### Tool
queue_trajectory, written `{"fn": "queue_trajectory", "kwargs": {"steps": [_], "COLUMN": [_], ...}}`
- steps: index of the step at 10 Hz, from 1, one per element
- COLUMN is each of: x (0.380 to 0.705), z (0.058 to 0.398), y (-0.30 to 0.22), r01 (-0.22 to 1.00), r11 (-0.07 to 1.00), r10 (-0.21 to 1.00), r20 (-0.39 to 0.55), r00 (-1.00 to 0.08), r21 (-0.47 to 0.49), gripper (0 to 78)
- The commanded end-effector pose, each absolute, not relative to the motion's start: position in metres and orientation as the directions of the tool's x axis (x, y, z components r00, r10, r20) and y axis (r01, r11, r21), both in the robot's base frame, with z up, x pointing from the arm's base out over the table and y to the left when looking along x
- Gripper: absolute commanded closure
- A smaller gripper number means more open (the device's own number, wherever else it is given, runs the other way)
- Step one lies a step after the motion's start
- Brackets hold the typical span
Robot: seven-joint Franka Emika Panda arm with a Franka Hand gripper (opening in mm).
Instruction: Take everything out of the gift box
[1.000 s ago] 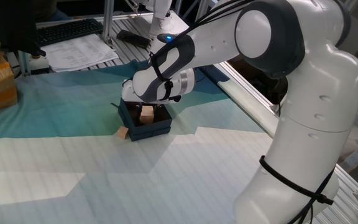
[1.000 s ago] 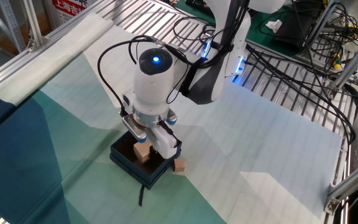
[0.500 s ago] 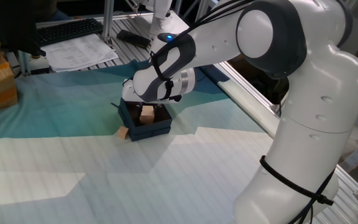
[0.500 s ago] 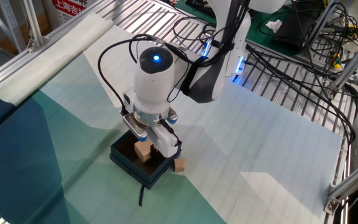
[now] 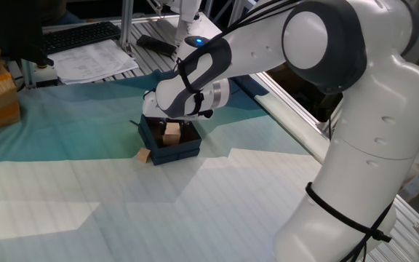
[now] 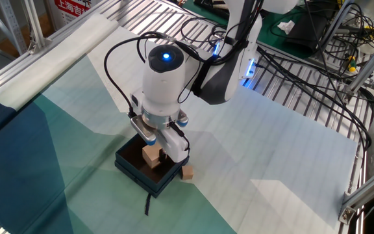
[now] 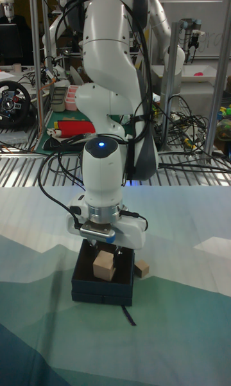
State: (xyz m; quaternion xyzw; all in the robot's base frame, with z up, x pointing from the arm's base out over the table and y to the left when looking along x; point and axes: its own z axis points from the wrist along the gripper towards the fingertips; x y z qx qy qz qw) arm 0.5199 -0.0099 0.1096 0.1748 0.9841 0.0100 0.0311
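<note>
Lifted slightly since the earlier frame, the cube (image 7: 104, 266) is kept clamped in the gripper (image 7: 104, 258) still inside the gift box (image 7: 102, 285); the smaller block (image 7: 142, 270) is already laid beside it

The gripper (image 6: 153, 151) is now a little higher over the gift box (image 6: 135, 170), and the wooden cube (image 6: 151, 155) pinched between its fingers rises with it.

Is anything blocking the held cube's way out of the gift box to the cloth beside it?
The box's walls do. The gripper holds the cube inside the gift box, and only the smaller block lies outside, on one side.
</note>
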Motion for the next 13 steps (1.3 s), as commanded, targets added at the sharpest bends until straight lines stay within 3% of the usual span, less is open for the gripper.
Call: {"fn": "queue_trajectory", "kwargs": {"steps": [1,13], "x": [0.5173,0.5175], "z": [0.1198,0.1289], "y": [-0.0046,-0.0020], "r01": [0.355,0.356], "r11": [0.934,0.934], "r10": [0.356,0.357], "r20": [-0.058,-0.054], "r00": [-0.933,-0.932], "r21": [0.031,0.029], "gripper": [76.4,76.4]}}
